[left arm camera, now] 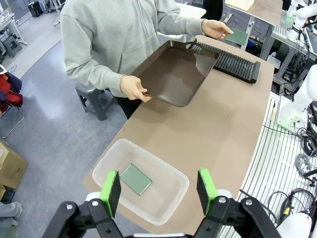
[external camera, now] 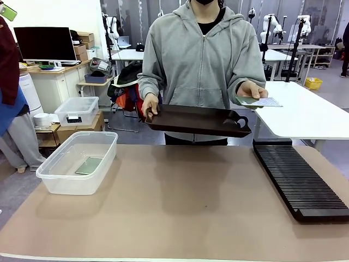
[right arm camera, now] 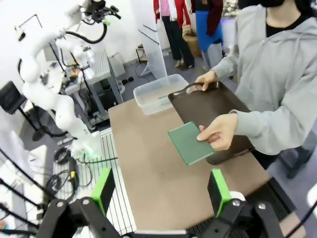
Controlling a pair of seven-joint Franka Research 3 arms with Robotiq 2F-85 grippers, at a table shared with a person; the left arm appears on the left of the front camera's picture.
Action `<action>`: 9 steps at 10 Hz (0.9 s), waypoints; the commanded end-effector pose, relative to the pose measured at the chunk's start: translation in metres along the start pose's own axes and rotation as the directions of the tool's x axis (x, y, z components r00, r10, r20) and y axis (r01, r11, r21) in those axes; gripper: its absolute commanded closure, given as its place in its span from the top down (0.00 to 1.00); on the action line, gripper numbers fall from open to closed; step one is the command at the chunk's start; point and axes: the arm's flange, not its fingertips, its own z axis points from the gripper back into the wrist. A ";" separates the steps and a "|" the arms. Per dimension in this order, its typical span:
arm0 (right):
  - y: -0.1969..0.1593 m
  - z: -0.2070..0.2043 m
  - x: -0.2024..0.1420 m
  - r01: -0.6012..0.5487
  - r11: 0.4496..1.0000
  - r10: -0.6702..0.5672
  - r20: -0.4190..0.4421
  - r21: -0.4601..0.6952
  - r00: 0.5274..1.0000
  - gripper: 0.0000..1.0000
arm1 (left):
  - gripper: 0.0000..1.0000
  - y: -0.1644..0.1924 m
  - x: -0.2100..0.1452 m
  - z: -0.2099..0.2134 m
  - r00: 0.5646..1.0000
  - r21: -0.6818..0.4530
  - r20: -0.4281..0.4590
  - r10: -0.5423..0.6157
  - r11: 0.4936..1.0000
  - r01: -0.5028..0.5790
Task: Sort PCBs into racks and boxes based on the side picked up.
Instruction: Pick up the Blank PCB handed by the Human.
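Already one thin green circuit board (left arm camera: 135, 179) is laid flat in the clear plastic tub (left arm camera: 166, 191). The second board (right arm camera: 189, 144) is held out in the person's hand (right arm camera: 220, 131), the slotted black rack (external camera: 300, 183) is left unfilled, and the left claw (left arm camera: 158, 186) and right claw (right arm camera: 161, 191) are spread wide, empty.
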 end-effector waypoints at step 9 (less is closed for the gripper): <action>-0.029 -0.033 -0.015 0.173 0.980 -0.179 -0.054 -0.094 0.982 1.00 | 0.83 -0.001 0.000 -0.001 1.000 0.003 -0.001 0.010 1.000 -0.010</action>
